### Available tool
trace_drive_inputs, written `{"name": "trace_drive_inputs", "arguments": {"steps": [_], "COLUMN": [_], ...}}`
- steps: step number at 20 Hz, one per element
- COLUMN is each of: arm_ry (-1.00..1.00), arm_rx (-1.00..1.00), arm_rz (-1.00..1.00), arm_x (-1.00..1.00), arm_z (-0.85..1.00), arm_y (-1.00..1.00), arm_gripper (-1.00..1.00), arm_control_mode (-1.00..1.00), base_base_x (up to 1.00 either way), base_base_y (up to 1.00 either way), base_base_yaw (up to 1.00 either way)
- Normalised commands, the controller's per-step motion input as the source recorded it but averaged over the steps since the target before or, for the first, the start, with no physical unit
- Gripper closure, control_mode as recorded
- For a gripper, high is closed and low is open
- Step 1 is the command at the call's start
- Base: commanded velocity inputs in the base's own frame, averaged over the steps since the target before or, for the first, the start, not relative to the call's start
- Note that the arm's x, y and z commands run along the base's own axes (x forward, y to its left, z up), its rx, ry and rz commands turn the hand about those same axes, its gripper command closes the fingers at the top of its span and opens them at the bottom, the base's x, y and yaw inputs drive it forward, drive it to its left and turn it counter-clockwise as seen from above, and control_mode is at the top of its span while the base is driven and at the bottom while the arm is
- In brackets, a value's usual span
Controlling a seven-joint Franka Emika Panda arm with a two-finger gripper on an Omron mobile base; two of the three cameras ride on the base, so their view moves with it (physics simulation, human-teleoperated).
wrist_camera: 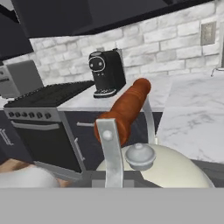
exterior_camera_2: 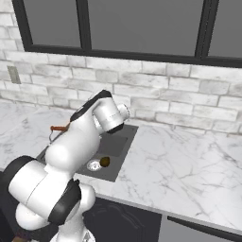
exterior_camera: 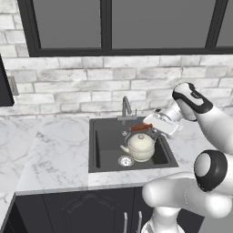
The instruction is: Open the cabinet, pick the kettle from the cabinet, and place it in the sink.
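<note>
Over at the far left of the left base view I see only bare marble desk (exterior_camera: 50,154), then the sink (exterior_camera: 102,136) set into it, with the slim faucet (exterior_camera: 126,108) at its back rim. Over the basin hangs the kettle (exterior_camera: 140,146), cream body low in the right half, just beside the round silver drain (exterior_camera: 125,160). My hand (exterior_camera: 152,129) reaches in from the right and is clamped shut on the grey metal strap at the end of the reddish-brown handle (exterior_camera: 141,128) — the fingers themselves are hidden behind the wrist, but the handle lies straight ahead of the hand camera, close up, above the lid knob (wrist_camera: 140,155). The kettle's base is not yet resting on the sink floor but hanging above it.

That is my worry. If I let go while it hangs, it may drop, tip onto its spout and roll against the basin wall. The handle looks like a swinging bail, so the body could also sway under my grip and knock the right wall as I lower. Pulling out carelessly, a finger might catch the handle and drag the kettle up again — so I'd release gently and retreat straight back.

Further right, the desk runs on under the brick wall (exterior_camera_2: 179,101).
</note>
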Motion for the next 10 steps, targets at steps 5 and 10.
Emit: {"name": "trace_drive_inputs", "arguments": {"steps": [5, 10], "arm_ry": [-0.03, -0.07], "arm_rx": [0.00, 0.00], "arm_rz": [0.02, 0.00], "arm_x": [0.14, 0.11], "arm_z": [-0.27, -0.33], "arm_y": [0.09, 0.11], "arm_gripper": [1.00, 1.00], "arm_control_mode": [-1.00, -1.00], "base_base_x": [0.00, 0.00], "base_base_y": [0.00, 0.00], "base_base_yaw": [0.00, 0.00]}}
